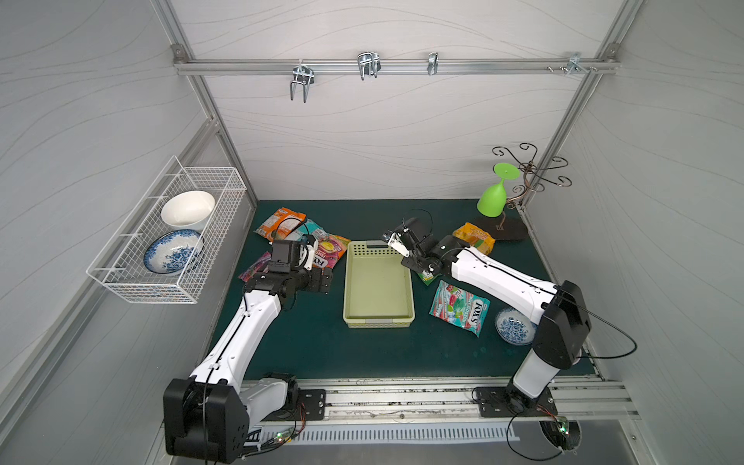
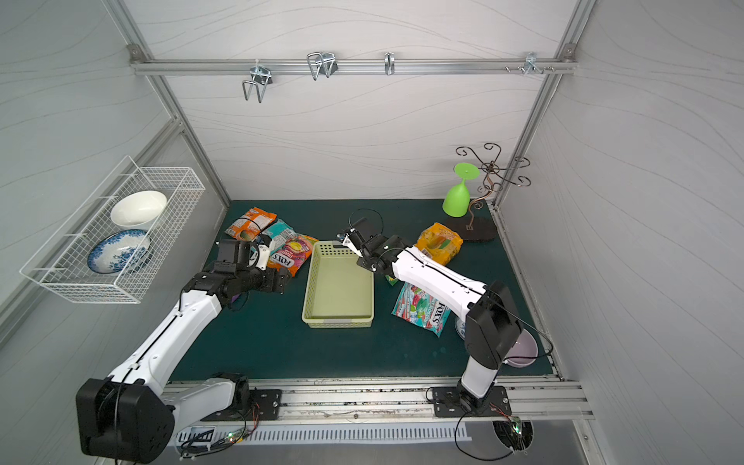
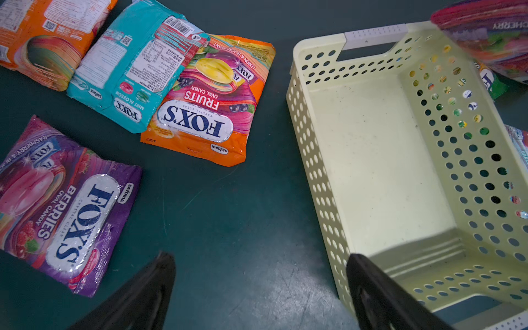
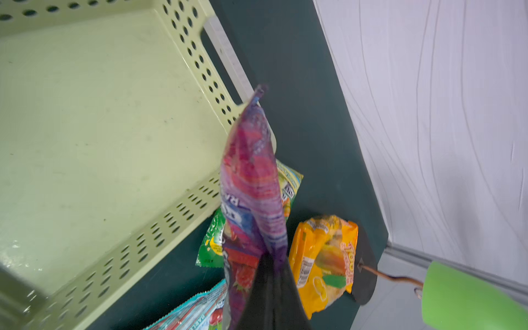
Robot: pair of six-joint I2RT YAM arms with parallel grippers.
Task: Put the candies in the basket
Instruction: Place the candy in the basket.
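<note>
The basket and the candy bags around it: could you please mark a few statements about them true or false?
1. The basket holds no candy bags. True.
2. The right gripper is shut on a purple bag. True.
3. The left gripper grips the Berries bag. False: it is open and empty; that bag lies on the mat.
4. The teal Mint Blossom bag touches nothing else. False: it overlaps the Fruits bag.
</note>
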